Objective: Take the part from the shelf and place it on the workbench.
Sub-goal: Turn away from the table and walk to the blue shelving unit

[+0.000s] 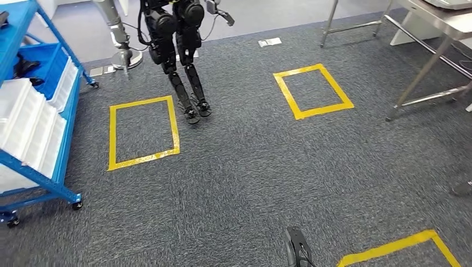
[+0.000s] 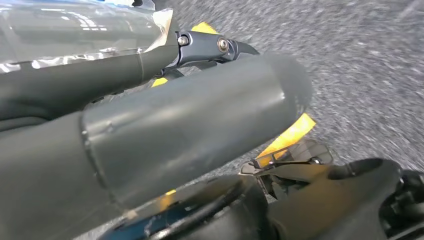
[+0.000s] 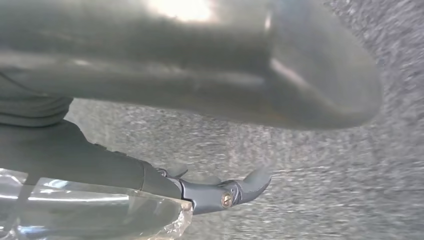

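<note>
Ahead, grey carpet between shelf and workbench.

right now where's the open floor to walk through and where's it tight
Open carpet runs between the two taped yellow squares, left and right, and across the middle toward the near taped corner. It is tight at the blue shelf cart on the left, around the other robot's legs, and by the metal table legs on the right.
</note>
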